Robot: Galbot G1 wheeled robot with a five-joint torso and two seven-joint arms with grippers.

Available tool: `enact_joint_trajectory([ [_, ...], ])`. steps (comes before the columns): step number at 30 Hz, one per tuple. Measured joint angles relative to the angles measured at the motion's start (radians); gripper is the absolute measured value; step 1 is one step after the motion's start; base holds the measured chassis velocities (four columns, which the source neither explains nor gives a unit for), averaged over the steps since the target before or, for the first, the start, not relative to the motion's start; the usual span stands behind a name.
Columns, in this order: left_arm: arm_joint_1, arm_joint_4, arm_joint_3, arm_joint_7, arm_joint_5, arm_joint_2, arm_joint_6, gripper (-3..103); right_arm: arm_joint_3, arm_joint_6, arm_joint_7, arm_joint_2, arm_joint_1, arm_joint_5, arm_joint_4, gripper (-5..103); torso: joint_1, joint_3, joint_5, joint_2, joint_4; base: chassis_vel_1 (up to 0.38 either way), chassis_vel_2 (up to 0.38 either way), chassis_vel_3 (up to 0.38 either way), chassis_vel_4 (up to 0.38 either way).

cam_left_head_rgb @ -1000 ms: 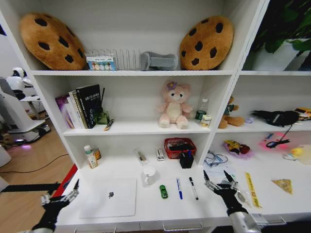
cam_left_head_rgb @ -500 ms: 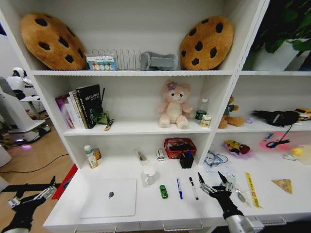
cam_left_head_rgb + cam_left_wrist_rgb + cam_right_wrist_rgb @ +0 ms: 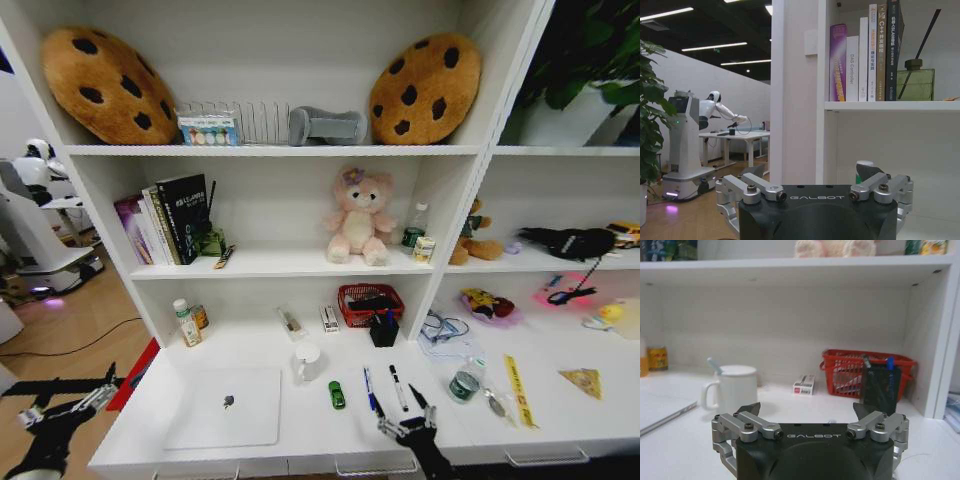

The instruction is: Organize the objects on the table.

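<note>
The right claw (image 3: 405, 428) sits low in the middle of the head view, at the front edge of the white worktop (image 3: 300, 440). It is wide open and holds nothing. The blue pen (image 3: 369, 387) and black pen (image 3: 398, 386) lie just above it. The green toy car (image 3: 337, 394) is to its upper left, beside the laptop (image 3: 225, 407). The left claw (image 3: 62, 413), open and empty, hangs at the lower left, off the worktop.
</note>
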Motion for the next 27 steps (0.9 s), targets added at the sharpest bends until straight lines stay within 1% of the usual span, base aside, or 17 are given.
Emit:
enact_joint_trajectory([
  [5,0.0,0.0,0.0,0.0,0.001,0.0,0.0,100,-0.067,-0.005,-0.002,-0.02,0.058,-0.022,-0.049,100,0.0,0.0,0.0,0.0,0.0,0.0,0.0,0.0,0.0],
  [7,0.0,0.0,0.001,0.0,0.001,0.0,0.001,100,-0.107,-0.019,-0.002,-0.016,0.1,-0.024,-0.079,100,0.0,0.0,-0.0001,0.0,0.0001,0.0,0.0,0.0,0.0],
  [9,0.0,0.0,0.001,0.0,0.001,0.001,0.001,100,-0.118,-0.023,-0.002,-0.014,0.11,-0.025,-0.086,100,0.0,0.0,0.0,0.0,0.0001,0.0,0.0,0.0,0.0],
  [10,0.0,0.0,0.001,0.0,0.001,0.001,0.001,100,-0.15,-0.033,0.0,-0.007,0.134,-0.03,-0.11,100,0.0,0.0,-0.0001,0.0,0.0001,0.0,0.0,0.0,0.0],
  [12,0.0,0.0,0.001,0.0,0.001,0.001,0.001,100,-0.176,-0.037,0.004,0.004,0.155,-0.044,-0.133,100,0.0,0.0,0.0,0.0,0.0002,0.0,0.0,0.0,0.0],
  [15,0.0,0.0,0.001,0.0,0.001,0.001,0.001,100,-0.186,-0.038,0.007,0.011,0.165,-0.051,-0.147,100,0.0,0.0,-0.0001,0.0,0.0001,0.0,0.0,0.0,0.0],
  [18,0.0,0.0,0.002,0.0,0.002,0.001,0.001,100,-0.188,-0.038,0.018,0.046,0.22,-0.074,-0.201,100,0.0,0.0,0.0,0.0,0.0001,0.0,0.0,0.0,0.0],
  [23,0.0,0.0,0.002,0.0,0.002,0.001,0.001,100,-0.192,-0.046,0.021,0.05,0.243,-0.072,-0.212,100,0.0,0.0,0.0,0.0,0.0001,0.0,0.0,0.0,0.0],
  [27,0.0,0.0,0.002,0.001,0.002,0.001,0.001,100,-0.21,-0.068,0.026,0.055,0.278,-0.047,-0.236,100,0.0,0.0,0.0,0.0,0.0,0.0,0.0,0.0,0.0],
])
